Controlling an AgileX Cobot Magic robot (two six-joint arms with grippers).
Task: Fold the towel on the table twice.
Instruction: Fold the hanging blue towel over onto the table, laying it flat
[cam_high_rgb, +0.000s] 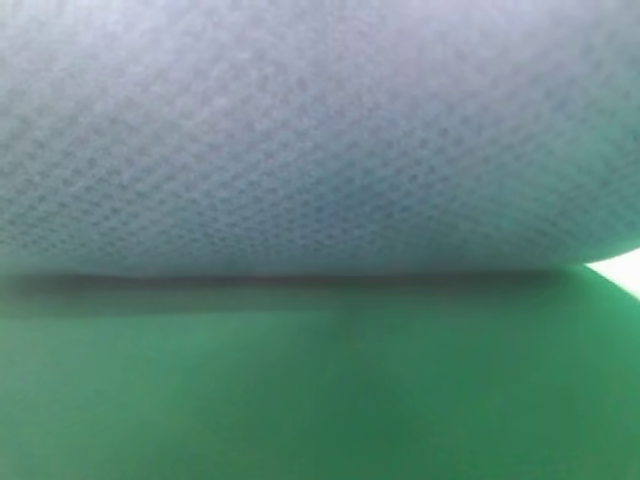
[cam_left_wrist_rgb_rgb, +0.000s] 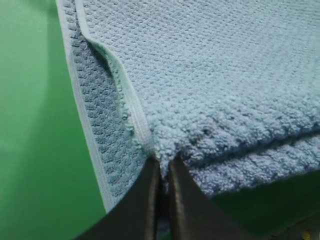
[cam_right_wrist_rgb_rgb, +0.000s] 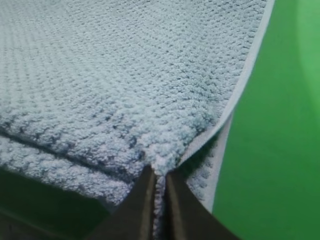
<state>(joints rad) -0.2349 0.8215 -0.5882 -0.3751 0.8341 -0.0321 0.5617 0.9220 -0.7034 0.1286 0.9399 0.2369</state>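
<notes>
Towel (cam_left_wrist_rgb_rgb: 215, 80) corners pinched between both grippers' fingers (cam_left_wrist_rgb_rgb: 145, 200), over table (cam_left_wrist_rgb_rgb: 30, 125)

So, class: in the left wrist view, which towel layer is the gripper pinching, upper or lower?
The upper layer: its folded edge runs into the shut left gripper, while the darker lower layer lies flat beside it.

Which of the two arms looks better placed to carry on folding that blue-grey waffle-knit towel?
Neither alone, likely both: the left gripper and right gripper each pinch a corner of the blue-grey waffle-knit towel, already doubled over the green table.
</notes>
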